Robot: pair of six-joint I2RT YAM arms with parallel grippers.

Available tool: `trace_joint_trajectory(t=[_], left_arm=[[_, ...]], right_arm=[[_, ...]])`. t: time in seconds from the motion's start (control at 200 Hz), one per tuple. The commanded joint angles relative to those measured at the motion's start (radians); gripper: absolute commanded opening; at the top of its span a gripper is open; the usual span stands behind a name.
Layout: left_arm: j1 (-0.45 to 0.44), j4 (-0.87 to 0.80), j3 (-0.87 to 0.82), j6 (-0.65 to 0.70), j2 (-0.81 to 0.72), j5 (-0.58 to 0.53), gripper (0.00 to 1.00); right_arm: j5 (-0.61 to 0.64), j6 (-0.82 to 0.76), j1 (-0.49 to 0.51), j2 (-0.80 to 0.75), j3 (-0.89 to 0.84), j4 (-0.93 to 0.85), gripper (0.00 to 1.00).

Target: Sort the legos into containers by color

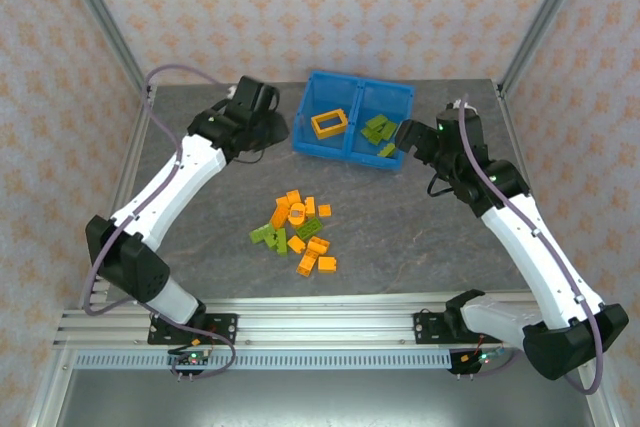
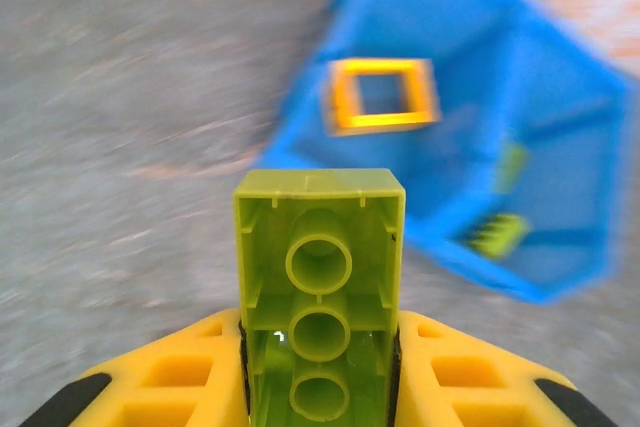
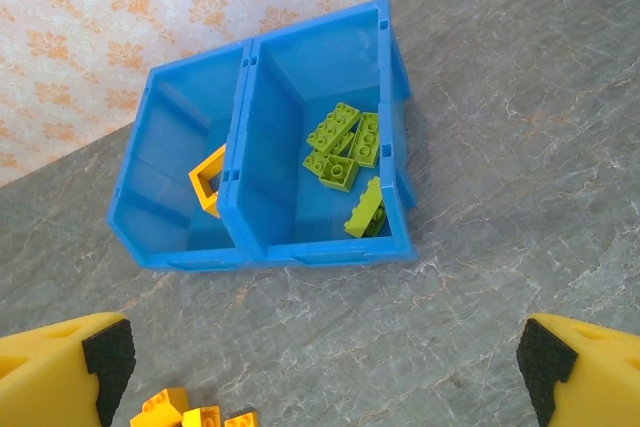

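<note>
A translucent blue bin point(image 1: 330, 150), split by a middle wall into two square compartments, sits at the far side of a grey, stone-patterned table point(image 1: 430, 237). Everything below is placed in relation to this bin.

The bin's left compartment holds one flat orange frame point(image 1: 329, 123), a hollow rectangle leaning against the middle wall in the right wrist view point(image 3: 208, 182). The right compartment holds several green bricks point(image 1: 378, 129), clustered toward its near right corner point(image 3: 345, 147).

The left gripper point(image 1: 272, 129) hangs just beside the bin's left wall, outside it. Seen from its wrist camera, its yellow fingers point(image 2: 190, 377) are clamped on a lime green brick point(image 2: 319, 247). The brick stands on end between them with its hollow underside and three round tubes facing the camera. Beyond the brick the bin appears blurred and tilted, with the orange frame point(image 2: 383, 95) inside.

The right gripper point(image 1: 408, 137) hovers at the bin's near right corner. Its jaws are spread wide and hold nothing: in its wrist view the two black-tipped fingers point(image 3: 105, 352) sit at opposite lower corners, with the bin between and beyond them.

On the near side of the bin, well apart from it, lies a loose pile point(image 1: 298, 232) of orange and green bricks, mostly orange, with green ones on its left edge and in its middle.
</note>
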Motion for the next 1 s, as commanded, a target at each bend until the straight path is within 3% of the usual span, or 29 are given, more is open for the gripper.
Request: trace_joint_trajectory(t=[0.0, 0.25, 0.4, 0.521, 0.726, 0.991], left_arm=[[-0.095, 0.007, 0.139, 0.069, 0.105, -0.006, 0.27], [-0.255, 0.038, 0.568, 0.207, 0.489, -0.071, 0.26], [-0.290, 0.045, 0.758, 0.260, 0.686, -0.115, 0.25], [-0.291, 0.083, 0.827, 0.251, 0.790, -0.179, 0.25], [-0.289, 0.122, 0.931, 0.273, 0.948, -0.181, 0.28], [-0.288, 0.099, 1.028, 0.246, 1.013, -0.185, 0.46]], right_arm=[[-0.007, 0.017, 0.000, -0.033, 0.031, -0.012, 0.99], [0.018, 0.035, -0.001, -0.087, 0.019, -0.057, 0.99], [0.021, 0.061, -0.001, -0.138, -0.019, -0.067, 1.00], [0.014, 0.074, 0.000, -0.167, -0.042, -0.067, 0.99], [0.004, 0.076, 0.001, -0.184, -0.033, -0.099, 0.99], [-0.007, 0.067, 0.001, -0.204, -0.031, -0.121, 0.99]])
